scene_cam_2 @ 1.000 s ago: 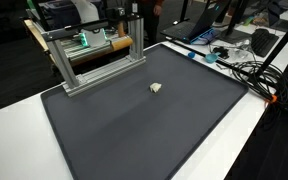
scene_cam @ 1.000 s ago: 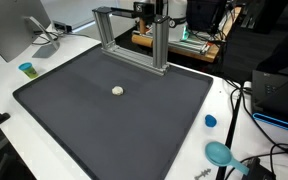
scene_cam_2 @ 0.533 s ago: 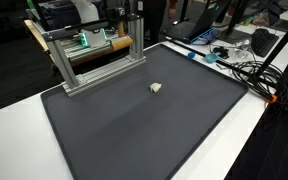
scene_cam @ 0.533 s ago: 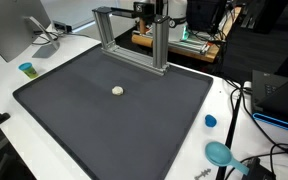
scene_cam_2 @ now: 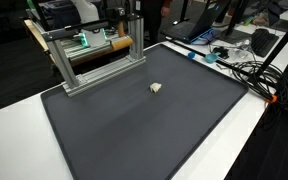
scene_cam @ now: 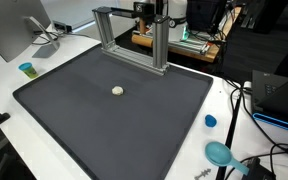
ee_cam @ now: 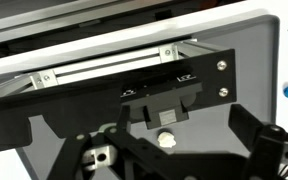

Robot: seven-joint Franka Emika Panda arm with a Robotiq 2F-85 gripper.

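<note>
The frame [scene_cam: 162,45] stands at the far edge of the mat [scene_cam: 104,130] in both exterior views [scene_cam_2: 89,47]. Its black plate [ee_cam: 104,95] bears small white marks, too small to read. The gripper [ee_cam: 162,160] hangs above it, jaws wide apart, holding nothing. A white lump [scene_cam: 118,90] lies mid-mat.

Light: bright, even room light from overhead in both exterior views. Shadows: soft and short, at the foot of the metal frame [scene_cam: 132,40]. Dark mat [scene_cam: 114,120]: matte, faint sheen, no hard glare. White table [scene_cam: 6,85]: near washed out at left of frame. Small pale object [scene_cam: 118,90]: a blob, detail lost. Background, upper right: dim. Wrist view: harsh contrast, upper right blown white, lower foreground dark and slightly soft.
</note>
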